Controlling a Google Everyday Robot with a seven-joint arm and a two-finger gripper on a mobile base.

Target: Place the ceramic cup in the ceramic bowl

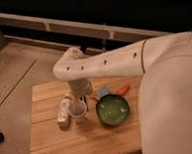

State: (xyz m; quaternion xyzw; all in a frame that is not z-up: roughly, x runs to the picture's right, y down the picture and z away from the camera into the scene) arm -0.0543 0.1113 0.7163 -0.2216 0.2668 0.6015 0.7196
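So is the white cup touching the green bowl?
Apart. The camera view shows a strip of wooden table between the ceramic cup and the ceramic bowl; the gripper hangs over the cup.

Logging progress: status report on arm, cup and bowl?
Pincer low over small white ceramic cup. Cup on wooden table, left of round green ceramic bowl, not inside. Slim white bottle lying beside cup.

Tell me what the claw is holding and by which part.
It cannot be told. The claw is over the ceramic cup, which stands on the table; no grip shows.
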